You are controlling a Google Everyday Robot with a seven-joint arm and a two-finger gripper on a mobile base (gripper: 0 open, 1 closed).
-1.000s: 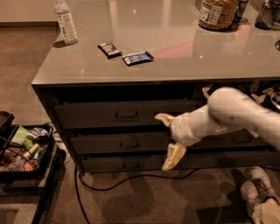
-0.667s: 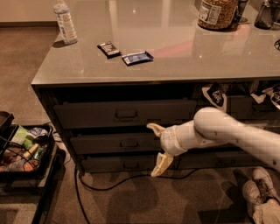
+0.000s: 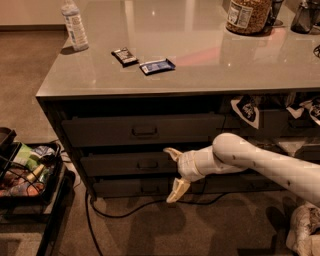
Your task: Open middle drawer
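Nearest, at lower left, a black cart (image 3: 57, 210) holds assorted clutter. A dark cable (image 3: 125, 212) trails across the carpet in front of the cabinet.

The white arm (image 3: 270, 167) enters from the right and runs leftward. Its hand (image 3: 173, 171) is in front of the drawer stack, just right of the middle drawer's centre. The two fingers are spread wide, one above the other. The upper fingertip (image 3: 171, 152) is at the level of the middle drawer's upper edge, and the lower one is just below the bottom drawer (image 3: 125, 187). The hand grips nothing. Contact with the drawer front cannot be determined.

The middle drawer (image 3: 117, 165) lies between the top drawer (image 3: 100, 131) and the bottom drawer. Its long axis is horizontal, left to right, and its flat front faces the camera. Its small pull (image 3: 148, 164) is just left of the hand. The front appears in line with its neighbours, not drawn out.

Beyond, the grey surface (image 3: 200, 75) carries a dark packet (image 3: 124, 55) with a blue packet (image 3: 156, 66) beside it. A water bottle (image 3: 75, 25) stands upright at far left, and a jar (image 3: 248, 15) at far right.
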